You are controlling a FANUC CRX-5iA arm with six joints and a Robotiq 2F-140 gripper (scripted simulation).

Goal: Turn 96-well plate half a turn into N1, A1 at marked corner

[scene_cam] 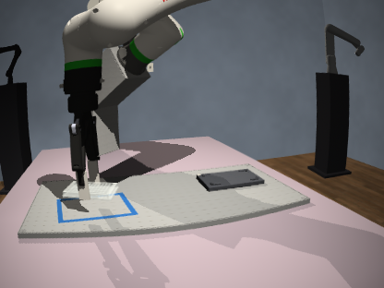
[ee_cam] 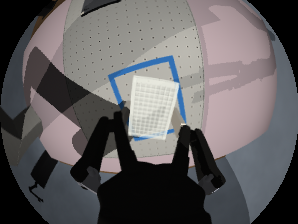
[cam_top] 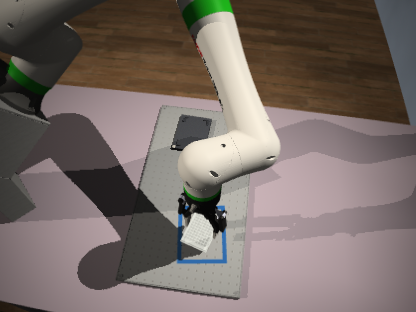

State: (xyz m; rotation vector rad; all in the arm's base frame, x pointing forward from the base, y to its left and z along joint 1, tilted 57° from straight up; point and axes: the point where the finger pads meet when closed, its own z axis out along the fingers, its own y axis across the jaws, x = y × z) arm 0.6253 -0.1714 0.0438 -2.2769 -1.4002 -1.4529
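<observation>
where the blue taped outline b1 (scene_cam: pixel 130 206) lies at the near end of the grey perforated deck (scene_cam: pixel 185 203), the gripper (scene_cam: pixel 87 190) hangs with its fingers (scene_cam: pixel 84 191) clamped on the 96-well plate (scene_cam: pixel 102 189).

item, 96-well plate: clear body, white well grid uppermost. in the exterior view it lies level at the far edge of b1, low over the deck; contact with the deck cannot be told. in the top view its grid (cam_top: pixel 196 234) is turned askew to the outline, and one corner crosses the left tape line. the cut corner is too small to make out.

item, gripper: black, two fingers pointing down, one on each long side of the plate, as the wrist view shows (ee_cam: pixel 154 127). it is closed on the plate, not fully shut.

item, bench spot b1: blue tape rectangle on the deck (cam_top: pixel 224 250), part shadowed by the arm.

item, arm: white with green bands, wrist joint (cam_top: pixel 220 160) directly above the gripper, upper link rising away to the base.

item, plate nest n1 (scene_cam: pixel 231 179): dark flat tray with raised corner locators, further along the deck, well apart from the plate. nothing sits in it. the a1 mark is not legible.

item, bench (scene_cam: pixel 258 249): pale pink top carrying the deck.

item, background: two dark pedestals with black stands, one (scene_cam: pixel 331 125) on the wooden floor at the right, one (scene_cam: pixel 14 134) at the left edge.
</observation>
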